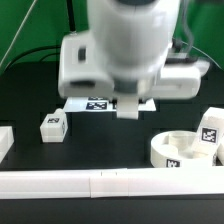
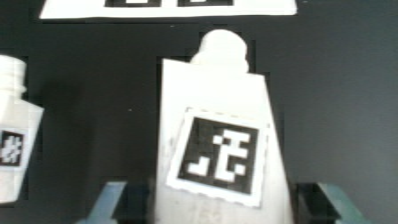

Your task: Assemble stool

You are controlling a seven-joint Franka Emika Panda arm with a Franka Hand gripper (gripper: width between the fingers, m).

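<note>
Firstly, fingers (image 2: 116,203): two grey-blue tips, spread halfway, one on each side of a leg. A black finger pad shows between each tip and the leg, and they most likely grip it.
Gripper (image 2: 219,197): only the tips enter the wrist view. In the exterior view it (image 1: 130,108) is a blurred white body low over the table.
Centre leg (image 2: 217,110): white, most likely held above the black table (image 2: 338,90), tag facing up, its narrow rounded end pointing toward the marker board (image 2: 169,6). Its wide end is cut off by the picture edge, and in the exterior view the gripper partly hides the leg.
Neighbouring piece (image 2: 13,110): white, cut off at the wrist view's edge, tag only partly seen. It is perhaps the loose leg (image 1: 53,125) lying toward the exterior view's left.
Marker board, exterior view (image 1: 92,103): partly covered by the gripper.
Seat drum (image 1: 178,150): toward the exterior view's right, round, with a tag on its wall.
Third leg (image 1: 211,130): at the drum's right side; touching it or just beside it cannot be told.
Rail (image 1: 100,184): long and white, across the foreground.
Arm (image 1: 125,45): a blurred white mass blocking the upper middle.
</note>
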